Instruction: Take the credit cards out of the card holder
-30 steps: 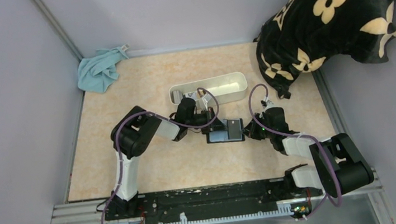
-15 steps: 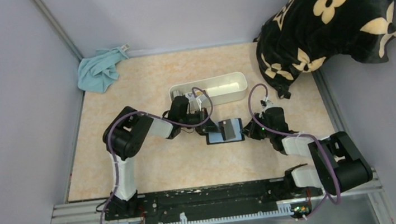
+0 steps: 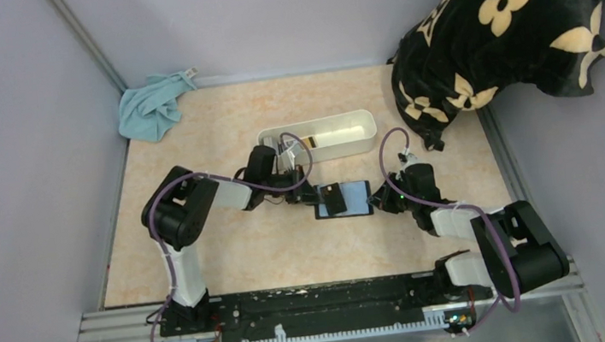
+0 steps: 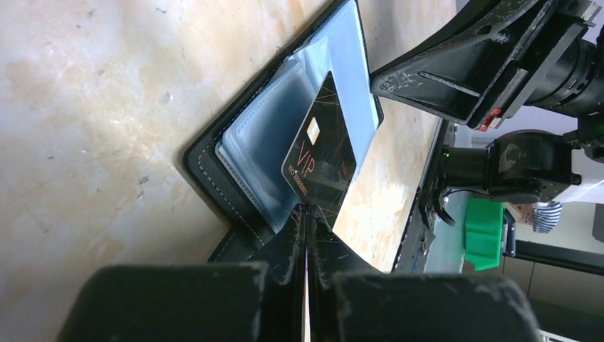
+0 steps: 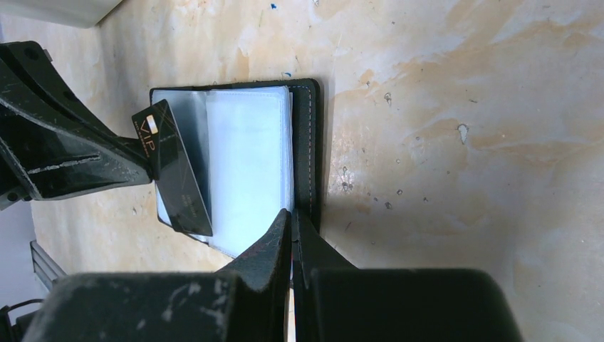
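Beige counter (image 3: 231, 256) bears the open card holder (image 5: 246, 164); the left hand (image 4: 306, 214) pinches a black credit card (image 4: 320, 153) over it, and the right hand (image 5: 291, 217) clamps the holder's edge.

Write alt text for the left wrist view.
The left gripper pinches a long edge of a black VIP card, angled over the open black card holder lying on the beige table. The right gripper grips the holder's far edge.
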Robot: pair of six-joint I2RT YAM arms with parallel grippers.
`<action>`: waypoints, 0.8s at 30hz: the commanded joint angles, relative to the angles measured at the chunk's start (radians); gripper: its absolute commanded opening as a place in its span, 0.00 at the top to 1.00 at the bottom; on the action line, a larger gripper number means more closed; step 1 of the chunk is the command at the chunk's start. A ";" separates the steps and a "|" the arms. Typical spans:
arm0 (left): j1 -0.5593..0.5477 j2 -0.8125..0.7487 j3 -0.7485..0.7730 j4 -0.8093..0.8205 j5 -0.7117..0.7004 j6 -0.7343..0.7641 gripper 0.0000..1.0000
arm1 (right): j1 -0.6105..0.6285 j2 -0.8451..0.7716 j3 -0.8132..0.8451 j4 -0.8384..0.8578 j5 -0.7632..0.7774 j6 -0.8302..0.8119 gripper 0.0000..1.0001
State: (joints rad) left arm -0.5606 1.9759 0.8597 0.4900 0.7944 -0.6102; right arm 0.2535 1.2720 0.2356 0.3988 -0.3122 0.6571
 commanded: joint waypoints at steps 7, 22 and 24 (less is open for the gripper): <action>0.028 -0.129 -0.022 -0.152 -0.010 -0.088 1.00 | 0.007 -0.003 -0.007 -0.005 0.008 -0.014 1.00; 0.034 -0.152 0.020 -0.158 0.014 -0.087 1.00 | 0.007 -0.134 -0.025 0.104 -0.121 -0.002 1.00; 0.034 -0.125 0.026 -0.159 0.012 -0.084 1.00 | 0.007 -0.153 -0.013 0.072 -0.113 -0.021 1.00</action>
State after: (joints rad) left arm -0.5312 1.8126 0.8574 0.3313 0.7940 -0.6964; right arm 0.2535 1.1717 0.2008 0.4305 -0.3943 0.6575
